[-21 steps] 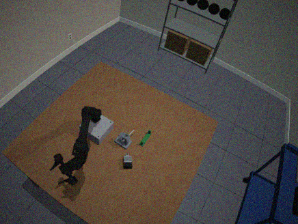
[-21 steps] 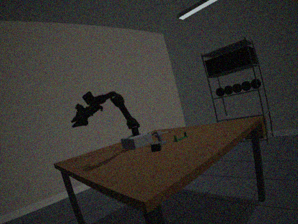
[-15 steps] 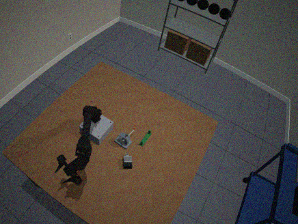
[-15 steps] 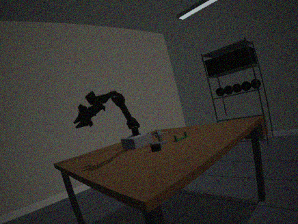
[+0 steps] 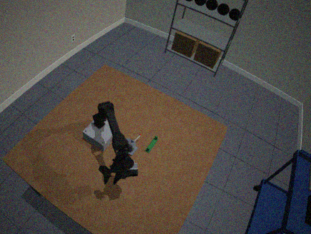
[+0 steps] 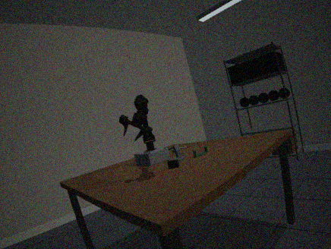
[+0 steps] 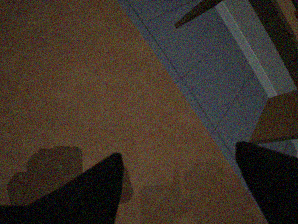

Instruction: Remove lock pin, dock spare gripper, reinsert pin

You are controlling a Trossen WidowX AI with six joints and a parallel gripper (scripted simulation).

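Observation:
My gripper (image 5: 110,182) (image 6: 130,137) (image 7: 179,155) is open, with nothing between its fingers, and hangs above the table. The grey mount (image 5: 132,147) (image 6: 175,152) is partly hidden behind the arm in the top view. A thin pale pin (image 5: 137,138) sticks out of it, with a reddish tip; how deep it sits in the socket is hidden. A dark block with a pale top, seemingly the spare gripper (image 5: 133,173) (image 6: 173,164), stands on the table, partly covered by my arm in the top view. The wrist view shows neither mount, pin nor spare gripper.
A light grey box (image 5: 91,135) (image 6: 142,159) stands under the arm's base. A green bracket (image 5: 152,144) (image 6: 195,154) lies beyond the mount. The wooden table (image 5: 171,200) (image 6: 212,174) (image 7: 90,90) ends at an edge that crosses the wrist view.

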